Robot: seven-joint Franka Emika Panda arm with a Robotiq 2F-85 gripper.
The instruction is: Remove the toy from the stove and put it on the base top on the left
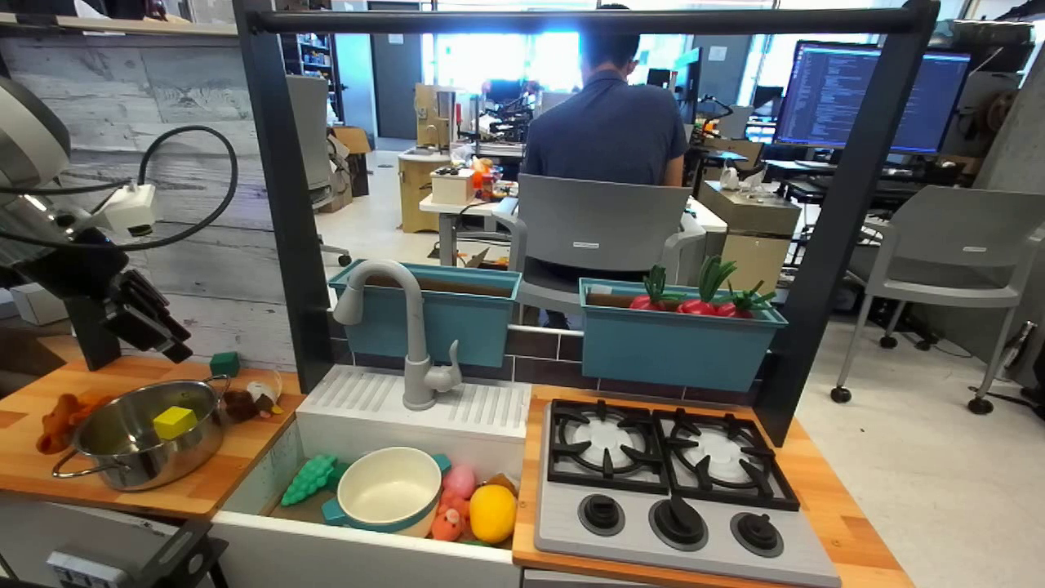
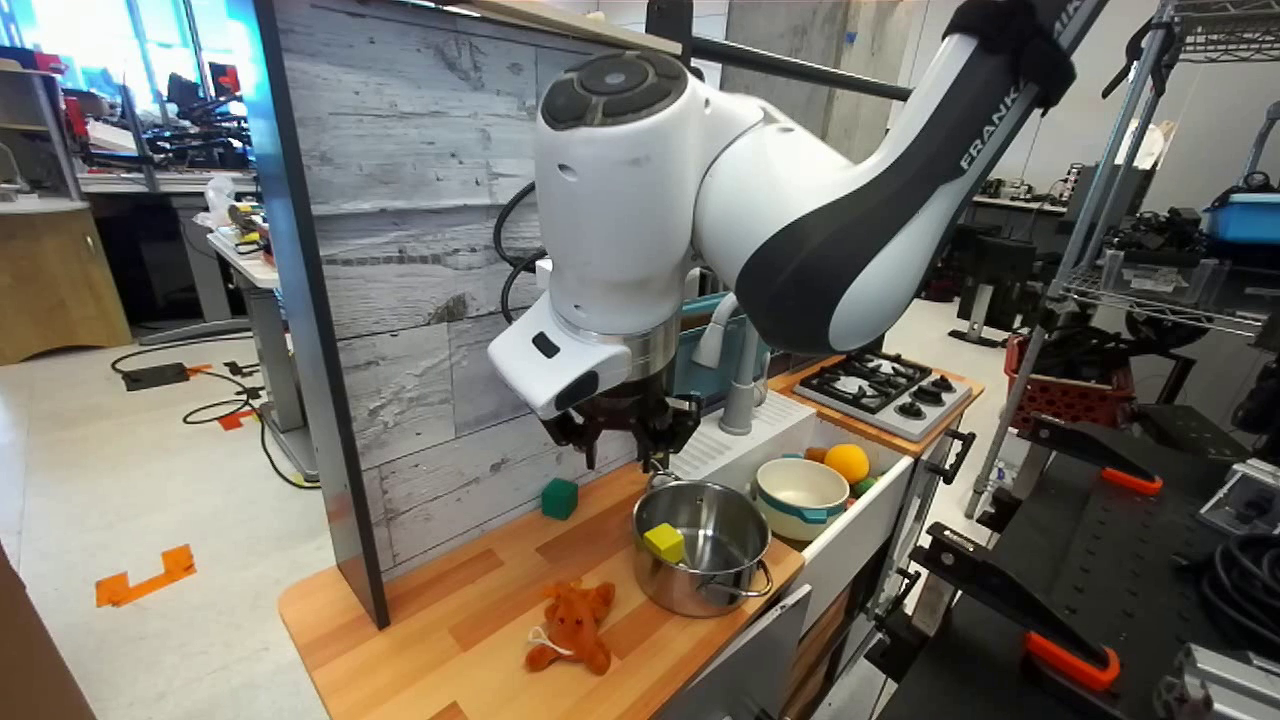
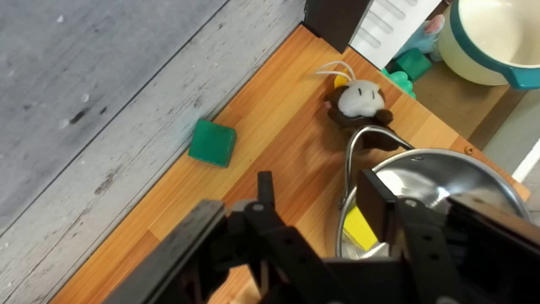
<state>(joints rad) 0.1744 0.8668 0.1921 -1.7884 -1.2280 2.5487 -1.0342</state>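
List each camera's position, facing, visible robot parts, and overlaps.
An exterior view: raised in front of the sink and stove, facing them; arm (cropped) and gripper at left.
An exterior view: raised near the end of the wooden countertop, facing along it toward the stove; arm from top right, gripper near centre.
Wrist view: at the arm's end, facing down at the wooden countertop and brown plush toy; only the gripper shows, at bottom.
Both exterior views share stove and orange plush toy; all three, steel pot and yellow block.

Brown-white toy (image 3: 356,110), striped orange-brown base top (image 2: 480,610), grey stove (image 1: 639,514), 3 black knobs (image 1: 676,523)
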